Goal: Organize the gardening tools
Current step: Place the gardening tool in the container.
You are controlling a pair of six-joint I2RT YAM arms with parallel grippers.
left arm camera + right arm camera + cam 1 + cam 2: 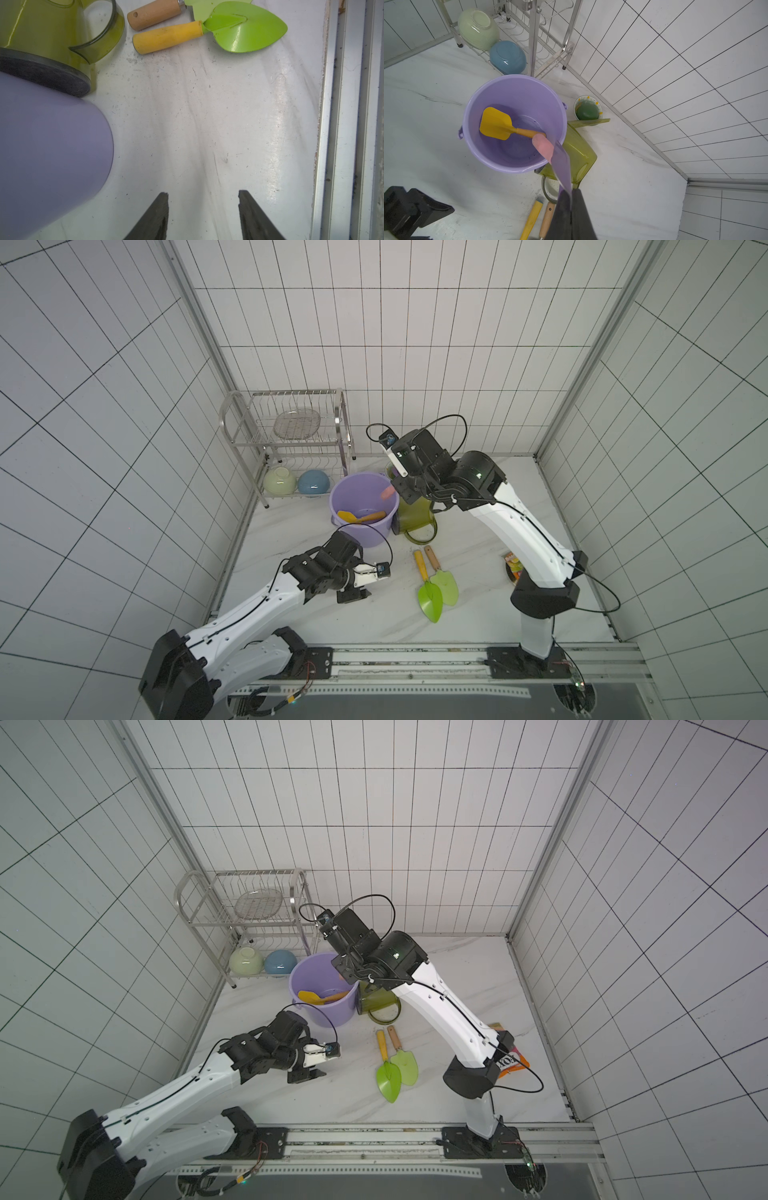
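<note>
Purple bucket [517, 91] stands far left on the table [291, 539], with the watering can [581, 153] lying on its side just right of it. Nearer me, the bright green trowel [430, 601] and pale green trowel [445, 585] lie side by side, blades overlapping. Yellow trowel [496, 123] lies inside the bucket. My right gripper [571, 193] pinches the purple trowel [561, 166] by its blade, with the pink handle over the bucket's rim. My left gripper [203, 195] hangs part-spread and empty near the bucket.

Orange packet [513, 1061], white lettering, unreadable
</note>
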